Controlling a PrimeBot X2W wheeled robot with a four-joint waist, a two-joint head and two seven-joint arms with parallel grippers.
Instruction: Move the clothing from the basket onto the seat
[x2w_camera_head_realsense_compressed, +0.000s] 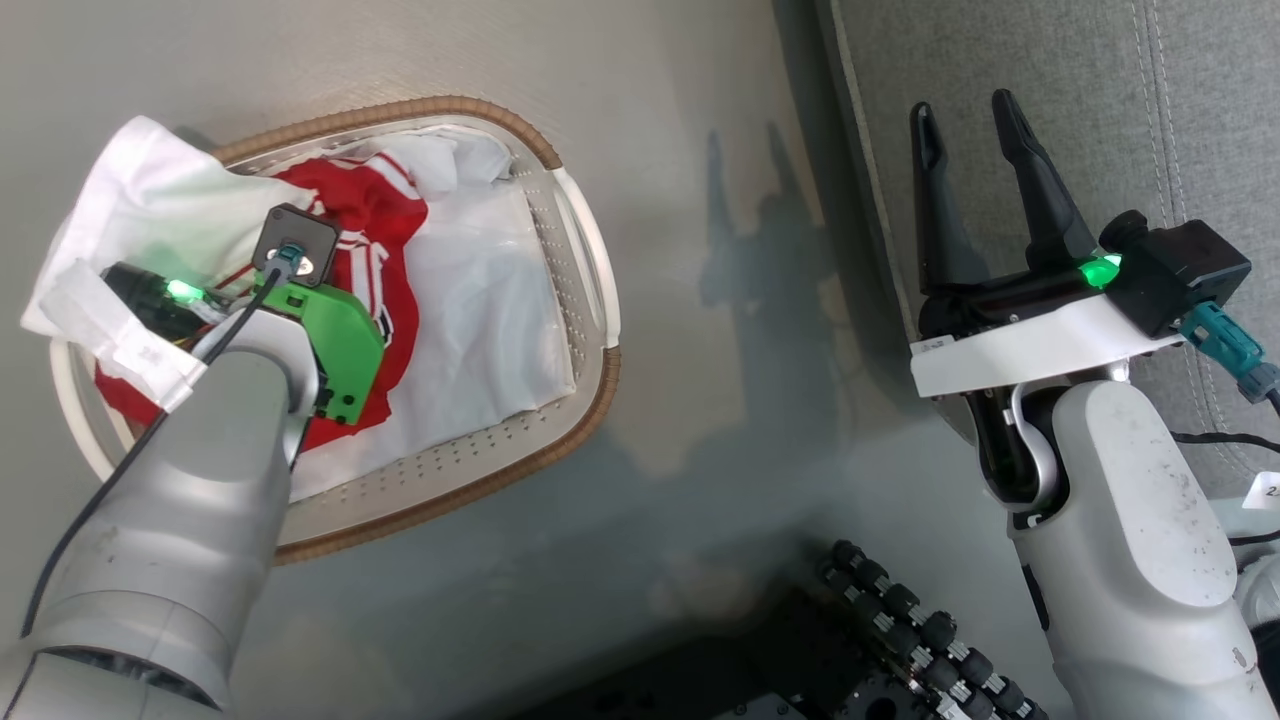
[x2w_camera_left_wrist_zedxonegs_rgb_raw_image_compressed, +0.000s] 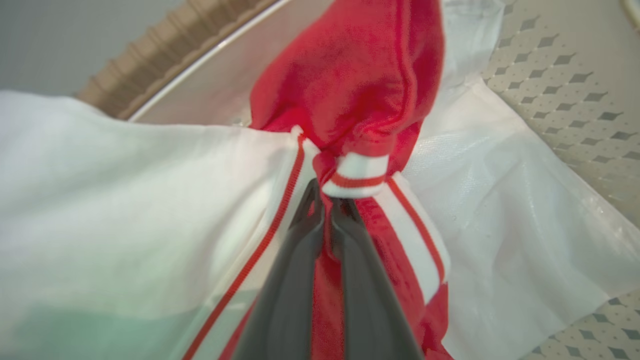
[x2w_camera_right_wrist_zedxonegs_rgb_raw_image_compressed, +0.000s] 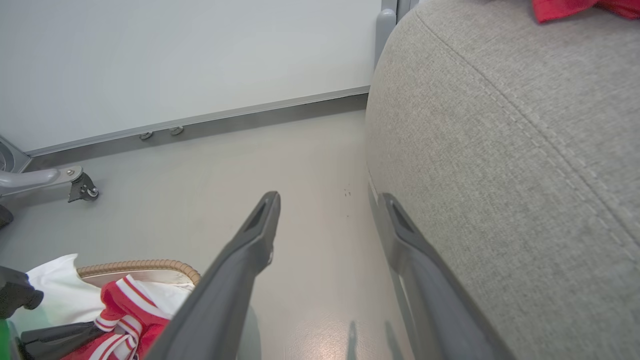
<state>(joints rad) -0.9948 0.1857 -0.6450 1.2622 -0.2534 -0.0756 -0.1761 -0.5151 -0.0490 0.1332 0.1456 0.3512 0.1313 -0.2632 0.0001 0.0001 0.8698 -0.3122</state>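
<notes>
Head view looks down; both close wrist views share the basket (x2w_camera_head_realsense_compressed: 450, 465).

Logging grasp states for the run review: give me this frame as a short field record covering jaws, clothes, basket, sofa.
left jaws: shut on a fold of the red jersey, inside the basket
right jaws: open, empty, beside the sofa cushion, above the floor
jersey: in the basket, lying on a white sheet
white sheet: lies inside the basket
sofa cushion: a bit of red fabric on it, at the right wrist view's top edge
task stage: jersey gripped, not yet lifted out
</notes>
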